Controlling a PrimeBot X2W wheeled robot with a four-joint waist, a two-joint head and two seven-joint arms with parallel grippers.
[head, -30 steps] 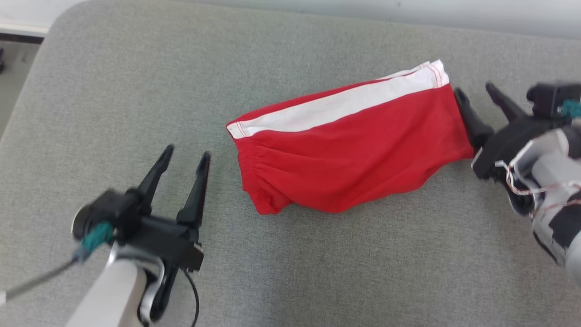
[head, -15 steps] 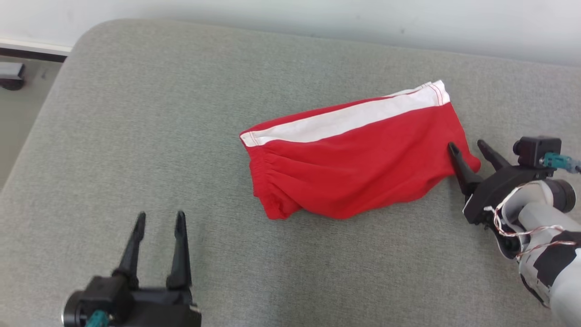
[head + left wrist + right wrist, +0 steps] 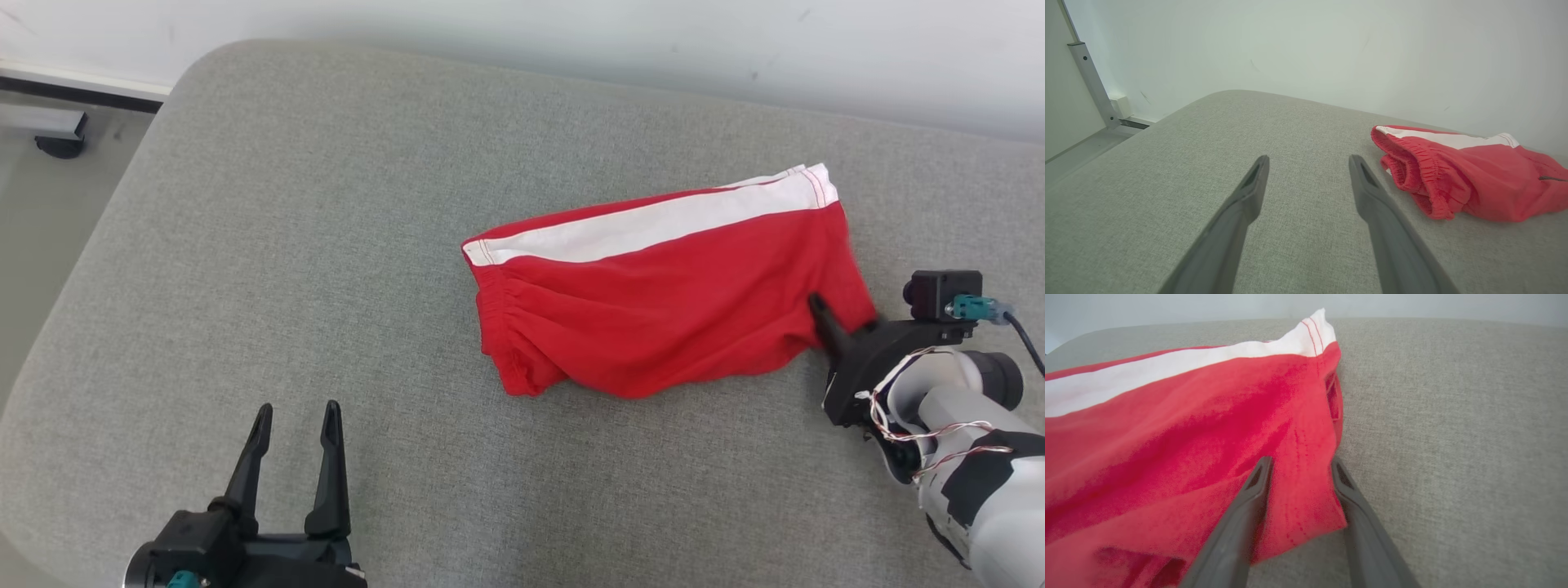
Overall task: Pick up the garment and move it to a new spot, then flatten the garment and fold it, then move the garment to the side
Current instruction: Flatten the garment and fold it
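The garment (image 3: 669, 302), red shorts with a white side stripe, lies folded on the grey cushion (image 3: 326, 245), right of centre. My right gripper (image 3: 845, 314) is at its right hem corner. In the right wrist view its fingers straddle that corner of the garment (image 3: 1188, 437), one on top of the cloth and one beside the hem, narrowed but still apart around my right gripper's (image 3: 1300, 463) gap. My left gripper (image 3: 295, 420) stands open at the lower left, well clear of the garment (image 3: 1474, 175). Nothing lies between my left gripper's (image 3: 1308, 163) fingers.
A pale wall (image 3: 571, 33) runs along the cushion's far edge. The cushion's rounded left corner drops to the floor, where a dark caster (image 3: 57, 145) stands. A metal post (image 3: 1090, 81) rises at the left in the left wrist view.
The head camera has shifted. My right gripper came down from the far right edge to the near right hem corner, and its fingers have narrowed around the cloth. My left gripper pulled back toward me.
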